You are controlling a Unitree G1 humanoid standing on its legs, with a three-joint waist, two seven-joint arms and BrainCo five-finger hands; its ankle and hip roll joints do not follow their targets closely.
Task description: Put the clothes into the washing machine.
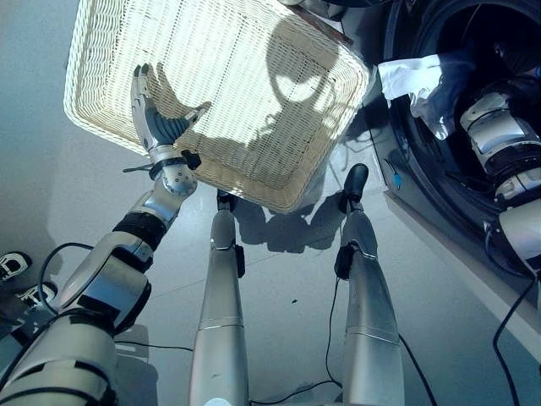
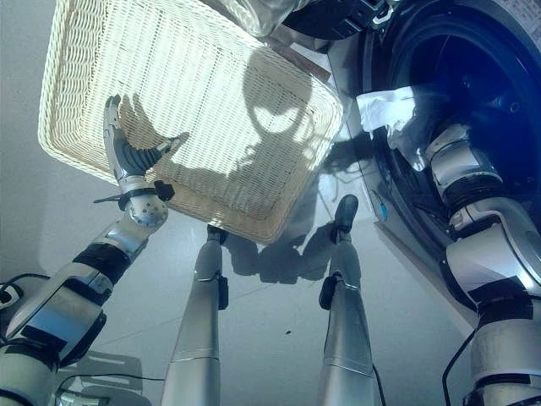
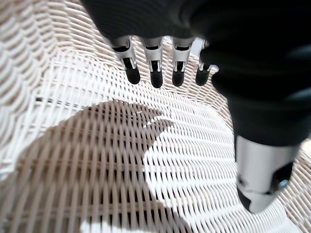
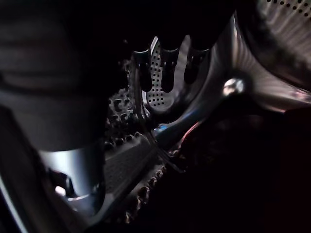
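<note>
The right hand (image 4: 165, 73) is deep in the washing machine (image 2: 507, 93) drum, fingers straight and holding nothing. The white cloth (image 2: 390, 110) hangs on the door rim behind them — half in. To finish well, draw back, pinch it and push it past the rim. The left hand (image 1: 156, 118), fingers spread, hovers over the wicker basket (image 1: 279, 127).

Head views overlook basket (image 1: 254, 51); wrist views close.
</note>
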